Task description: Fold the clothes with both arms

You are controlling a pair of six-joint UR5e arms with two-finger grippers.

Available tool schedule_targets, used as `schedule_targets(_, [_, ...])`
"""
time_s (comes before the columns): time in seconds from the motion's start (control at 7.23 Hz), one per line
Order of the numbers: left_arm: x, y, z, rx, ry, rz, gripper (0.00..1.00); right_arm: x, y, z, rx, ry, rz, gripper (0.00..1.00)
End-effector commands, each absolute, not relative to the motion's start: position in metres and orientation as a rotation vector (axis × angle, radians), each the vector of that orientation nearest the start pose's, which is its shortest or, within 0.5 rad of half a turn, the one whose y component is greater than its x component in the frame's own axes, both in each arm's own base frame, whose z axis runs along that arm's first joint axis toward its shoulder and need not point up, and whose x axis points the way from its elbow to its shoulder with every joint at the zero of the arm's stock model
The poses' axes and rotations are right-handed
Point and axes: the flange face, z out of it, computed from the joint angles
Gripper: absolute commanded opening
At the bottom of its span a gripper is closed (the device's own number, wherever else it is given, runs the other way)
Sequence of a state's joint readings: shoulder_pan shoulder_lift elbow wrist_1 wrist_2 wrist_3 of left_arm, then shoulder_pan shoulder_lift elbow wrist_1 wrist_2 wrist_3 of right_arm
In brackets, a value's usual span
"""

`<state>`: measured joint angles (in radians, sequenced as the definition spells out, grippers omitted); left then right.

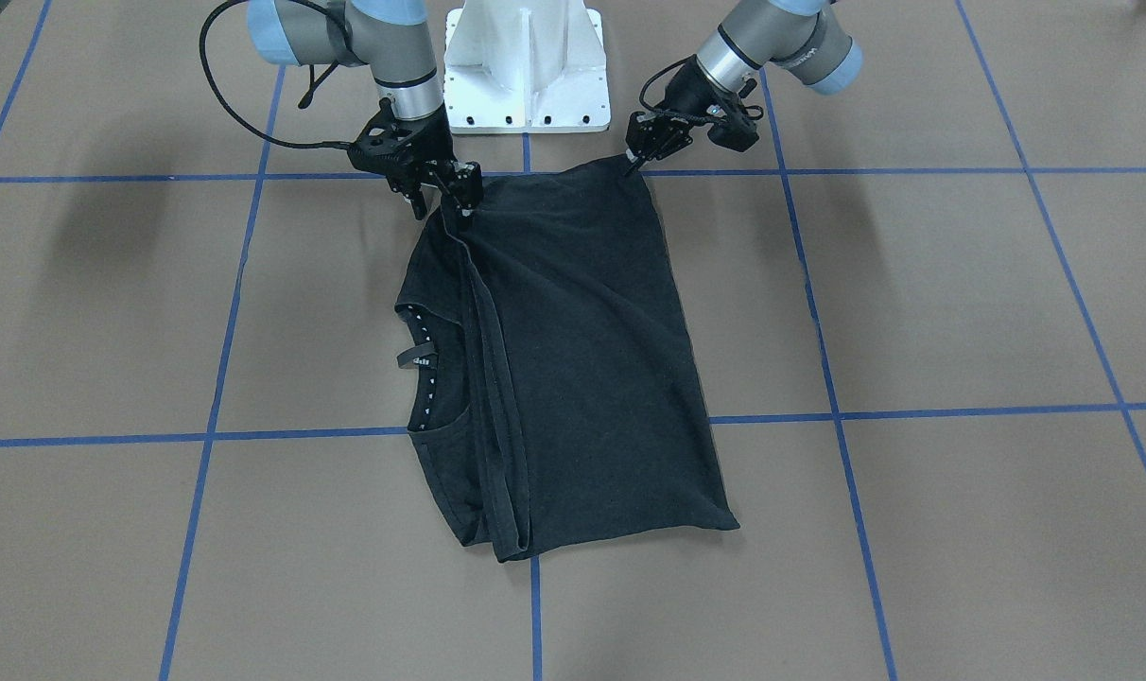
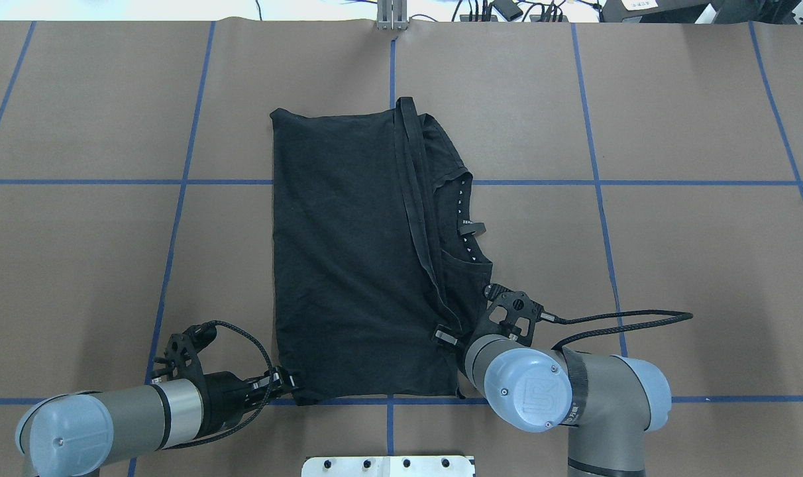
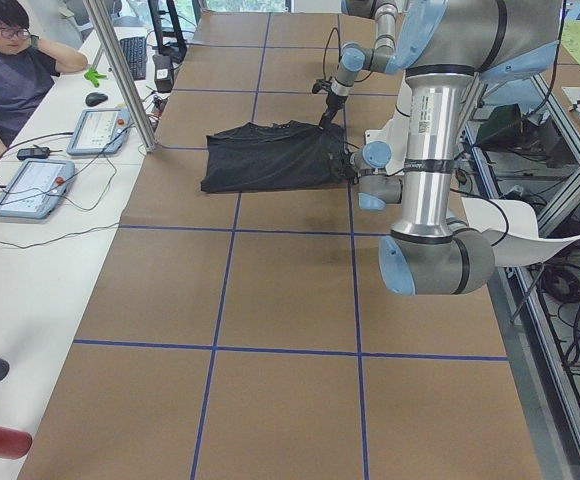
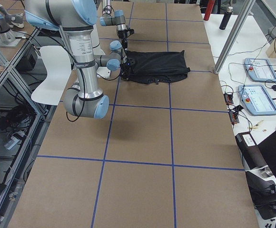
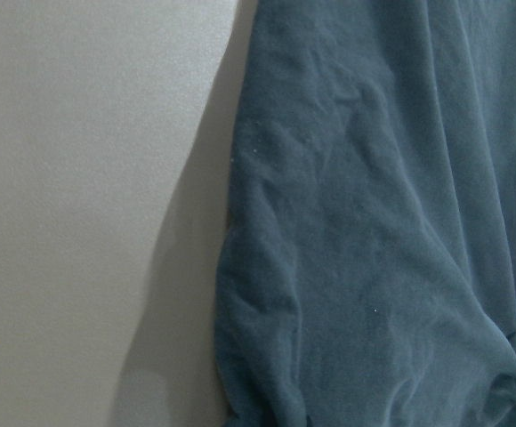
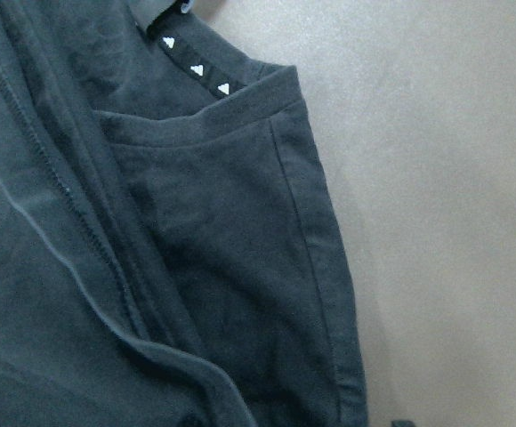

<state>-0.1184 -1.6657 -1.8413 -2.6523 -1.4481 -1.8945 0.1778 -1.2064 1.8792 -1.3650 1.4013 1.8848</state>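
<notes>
Brown paper gridded with blue tape covered the table [image 1: 961, 303]. Near the robot's base the left gripper [image 1: 635, 159] was pinched closed on one corner of the black T-shirt [image 1: 582, 359], and the right gripper [image 1: 460, 200] was closing on the doubled hem at the other corner, likely so both could lift that edge evenly. Outward, the T-shirt lay flat mid-table, folded lengthwise, its collar [image 1: 428, 364] exposed toward the robot's right.

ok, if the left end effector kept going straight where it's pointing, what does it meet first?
The shirt. The left end effector pinches its near corner and points across the cloth; further on, the right arm's wrist looks roughly in line, though depth is unclear.
</notes>
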Motion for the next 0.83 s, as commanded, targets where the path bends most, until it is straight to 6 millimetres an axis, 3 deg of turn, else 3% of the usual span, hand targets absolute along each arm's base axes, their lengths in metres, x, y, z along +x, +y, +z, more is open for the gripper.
schedule_targets(0.0, [0.4951, -0.2061, 0.3582, -0.048, 1.464, -0.451, 0.00, -0.5624, -0.2545, 0.3003, 0.100, -0.897, 0.533, 0.62])
schedule_targets(0.28, [0.4945, -0.2060, 0.3583, -0.049, 1.464, -0.452, 0.00, -0.5617, -0.2550, 0.2996, 0.101, -0.897, 0.526, 0.43])
schedule_targets(0.55, [0.4945, -0.2060, 0.3583, -0.048, 1.464, -0.451, 0.00, -0.5596, -0.2565, 0.2977, 0.095, -0.901, 0.525, 0.09])
schedule_targets(0.69, [0.4948, -0.2059, 0.3575, -0.049, 1.465, -0.450, 0.00, -0.5580, -0.2573, 0.2956, 0.097, -0.906, 0.527, 0.00])
